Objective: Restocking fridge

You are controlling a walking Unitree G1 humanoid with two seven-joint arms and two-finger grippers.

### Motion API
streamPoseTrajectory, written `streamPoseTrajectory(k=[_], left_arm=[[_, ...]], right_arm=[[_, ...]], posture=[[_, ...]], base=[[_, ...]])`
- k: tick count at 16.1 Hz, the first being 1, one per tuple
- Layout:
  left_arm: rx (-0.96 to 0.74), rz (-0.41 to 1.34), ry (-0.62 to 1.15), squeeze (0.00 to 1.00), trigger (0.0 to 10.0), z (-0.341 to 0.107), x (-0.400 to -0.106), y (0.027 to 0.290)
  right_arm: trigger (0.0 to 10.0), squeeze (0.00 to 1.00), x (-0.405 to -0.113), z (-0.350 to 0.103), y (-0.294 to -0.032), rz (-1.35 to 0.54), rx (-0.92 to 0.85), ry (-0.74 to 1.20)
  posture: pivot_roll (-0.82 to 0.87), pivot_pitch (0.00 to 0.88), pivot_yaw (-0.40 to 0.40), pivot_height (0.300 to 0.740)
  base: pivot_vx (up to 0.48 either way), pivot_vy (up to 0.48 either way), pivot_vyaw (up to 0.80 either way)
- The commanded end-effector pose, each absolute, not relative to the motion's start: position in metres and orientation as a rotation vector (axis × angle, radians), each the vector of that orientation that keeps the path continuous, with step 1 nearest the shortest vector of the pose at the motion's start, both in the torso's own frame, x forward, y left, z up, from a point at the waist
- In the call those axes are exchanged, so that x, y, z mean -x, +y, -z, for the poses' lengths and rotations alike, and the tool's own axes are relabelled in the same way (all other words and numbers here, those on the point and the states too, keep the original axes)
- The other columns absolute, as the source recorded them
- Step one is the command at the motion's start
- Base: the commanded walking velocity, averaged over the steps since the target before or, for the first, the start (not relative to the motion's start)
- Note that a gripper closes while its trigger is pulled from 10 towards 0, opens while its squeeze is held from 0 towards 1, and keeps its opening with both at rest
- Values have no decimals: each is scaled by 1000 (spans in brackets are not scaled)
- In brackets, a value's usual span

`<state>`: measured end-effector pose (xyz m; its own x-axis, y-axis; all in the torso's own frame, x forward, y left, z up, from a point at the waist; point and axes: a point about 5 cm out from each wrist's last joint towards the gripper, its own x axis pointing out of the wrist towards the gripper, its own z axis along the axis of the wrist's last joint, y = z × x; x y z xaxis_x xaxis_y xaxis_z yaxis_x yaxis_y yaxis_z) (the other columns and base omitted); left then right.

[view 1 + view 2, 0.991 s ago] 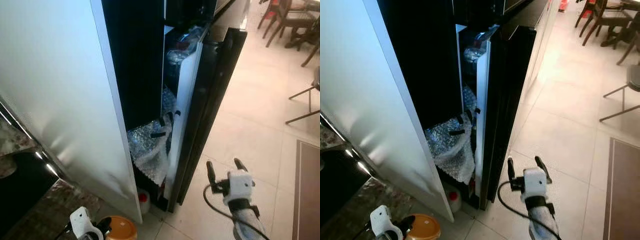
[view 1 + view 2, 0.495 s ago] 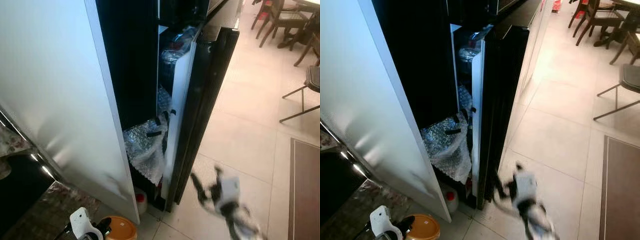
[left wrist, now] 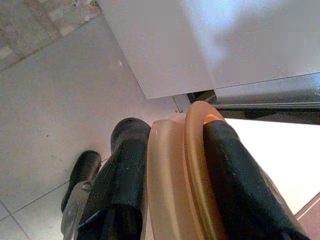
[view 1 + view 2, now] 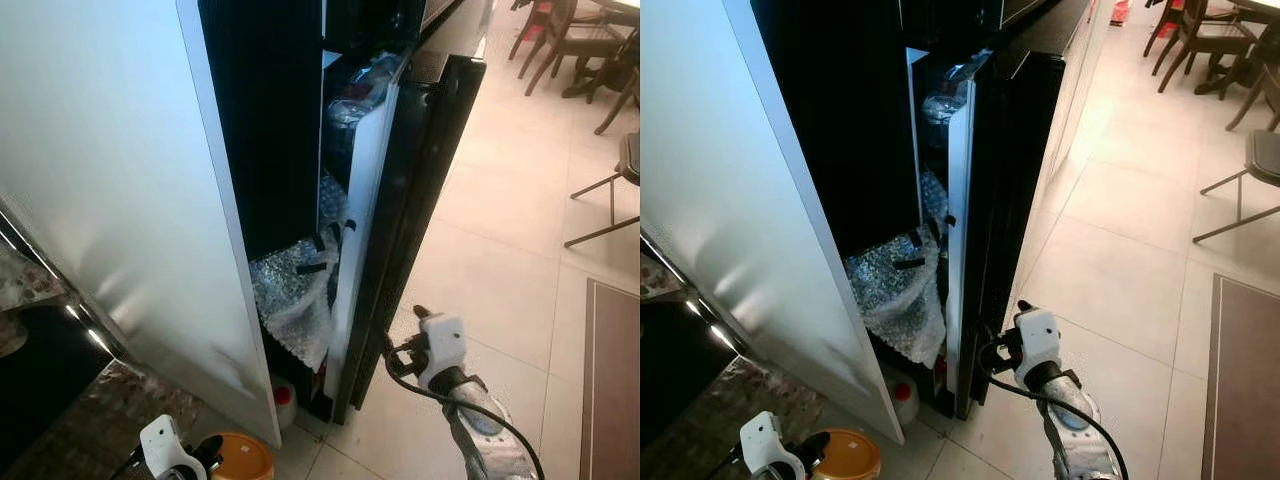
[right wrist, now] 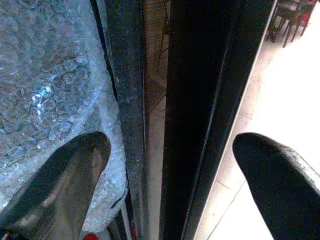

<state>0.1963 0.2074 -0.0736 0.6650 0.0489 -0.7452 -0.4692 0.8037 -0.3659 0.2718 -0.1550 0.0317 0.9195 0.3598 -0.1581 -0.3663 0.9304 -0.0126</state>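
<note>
Dining chairs (image 4: 570,45), tiled floor (image 4: 500,240)

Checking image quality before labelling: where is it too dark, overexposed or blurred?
Eye views: the black fridge interior is nearly unreadable; the cream tiled floor is bright. Right wrist view: its black fingers are soft, floor blown out. Left wrist view: sharp.

My right pincer (image 4: 400,340) is at the lower edge of the black fridge door (image 4: 415,200), which is ajar. Bubble wrap (image 4: 295,300) spills from the gap. My left pincer (image 4: 185,462) is low, w/ an orange lid (image 4: 240,458) beside it. Chairs (image 4: 575,40) far right.
</note>
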Motion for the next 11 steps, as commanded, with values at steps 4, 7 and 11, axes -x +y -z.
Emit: streamPoseTrajectory(k=[4,7,11], left_arm=[[563,-304,818,0,10000,76,-192,205],[563,-305,817,0,10000,76,-193,205],[562,-304,818,0,10000,76,-193,204]], right_arm=[[10000,0,-282,-37,-153,-401,41,153],[10000,0,-290,-43,-150,-428,41,143],[10000,0,-297,-48,-146,-440,50,129]], posture=[[-5,0,-4,740],[-4,0,-4,740],[-4,0,-2,740]], base=[[0,0,0],[0,0,0],[0,0,0]])
